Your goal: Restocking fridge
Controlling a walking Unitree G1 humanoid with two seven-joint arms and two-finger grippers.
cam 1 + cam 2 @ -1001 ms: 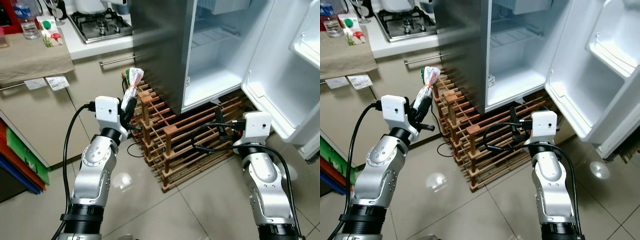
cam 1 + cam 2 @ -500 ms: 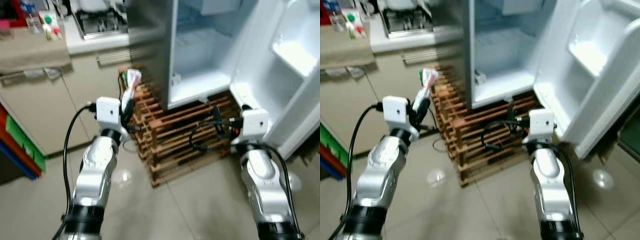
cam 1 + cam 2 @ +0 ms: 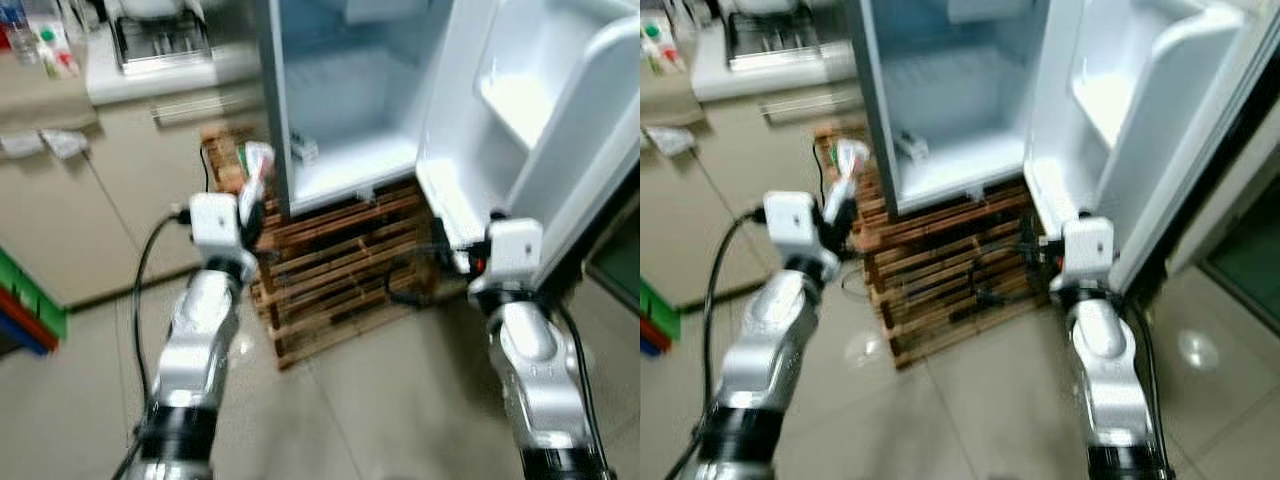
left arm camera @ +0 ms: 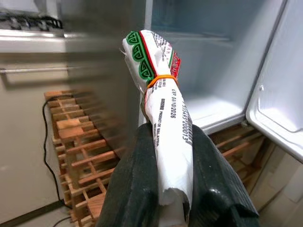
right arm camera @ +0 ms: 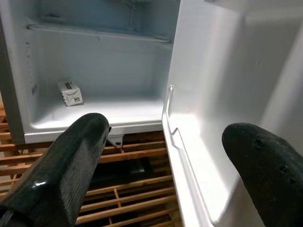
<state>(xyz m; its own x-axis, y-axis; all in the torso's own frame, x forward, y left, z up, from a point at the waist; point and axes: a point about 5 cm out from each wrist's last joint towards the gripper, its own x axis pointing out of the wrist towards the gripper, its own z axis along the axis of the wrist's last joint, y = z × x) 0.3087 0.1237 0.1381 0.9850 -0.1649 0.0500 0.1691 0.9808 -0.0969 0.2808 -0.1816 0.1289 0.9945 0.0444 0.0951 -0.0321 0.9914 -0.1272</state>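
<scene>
Left gripper (image 4: 173, 189): clamped on rolled packet (image 4: 165, 123), frame centre-left.
Right gripper (image 5: 165, 156): fingers wide apart, nothing between them.
Fridge (image 3: 350, 100): door open, upper centre.

Both head views are smeared with motion blur, so the items on the table (image 3: 45, 105) at 10 o'clock are too soft to name. The fridge (image 3: 940, 100) is cut off at 12 o'clock, its upper shelves out of frame. Part of the wrapped packet (image 4: 165, 123) is hidden between the left gripper (image 4: 165, 189) fingers, and most of its print is too small to read. A small carton (image 5: 70, 92) on the fridge floor bears an unreadable label.
</scene>
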